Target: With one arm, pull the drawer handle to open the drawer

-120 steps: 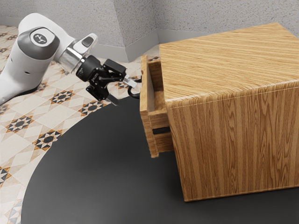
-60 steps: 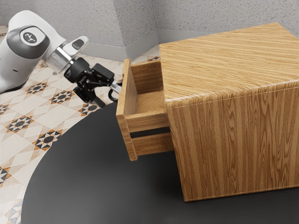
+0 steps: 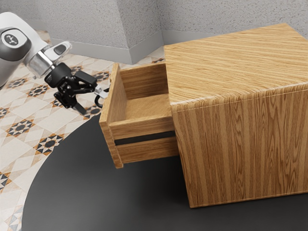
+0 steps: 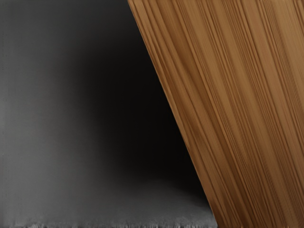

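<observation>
Claw (image 3: 99,92) open, one finger hooked in drawer handle (image 3: 99,101), at 9 o'clock of the wooden cabinet (image 3: 231,96). Its drawer (image 3: 139,108) stands well out, over the black worktop (image 3: 96,192).

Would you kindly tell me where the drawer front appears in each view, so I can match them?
Exterior view: drawer front left of centre, pulled out of the cabinet, gripper at its handle.
Wrist view: drawer front, slanted wood grain close to the hand.
Shared landmark: black tabletop beside it.

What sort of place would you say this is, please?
Probably a simulated indoor room: patterned tile floor, grey textured walls, and a wooden drawer cabinet on a round black table.
</observation>
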`<state>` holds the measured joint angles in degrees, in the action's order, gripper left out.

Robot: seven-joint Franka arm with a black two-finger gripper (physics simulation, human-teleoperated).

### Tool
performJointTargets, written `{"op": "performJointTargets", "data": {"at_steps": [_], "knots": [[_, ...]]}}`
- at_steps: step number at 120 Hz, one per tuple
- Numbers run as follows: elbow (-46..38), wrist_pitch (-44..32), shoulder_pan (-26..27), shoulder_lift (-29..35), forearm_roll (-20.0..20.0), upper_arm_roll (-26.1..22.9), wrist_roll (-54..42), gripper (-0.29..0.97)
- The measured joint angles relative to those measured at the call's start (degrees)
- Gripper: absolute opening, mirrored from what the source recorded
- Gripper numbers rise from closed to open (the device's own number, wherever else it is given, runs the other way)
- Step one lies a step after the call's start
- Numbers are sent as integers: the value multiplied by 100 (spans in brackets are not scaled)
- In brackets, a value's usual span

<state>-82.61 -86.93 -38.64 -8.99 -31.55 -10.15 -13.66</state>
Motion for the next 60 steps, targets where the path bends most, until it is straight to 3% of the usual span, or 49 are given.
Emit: {"op": "performJointTargets", "data": {"at_steps": [26, 60], "knots": [[0, 73, -220, 1, 150, -67, -83, 66], [-3, 102, -622, -23, 360, -499, -155, 65]]}}
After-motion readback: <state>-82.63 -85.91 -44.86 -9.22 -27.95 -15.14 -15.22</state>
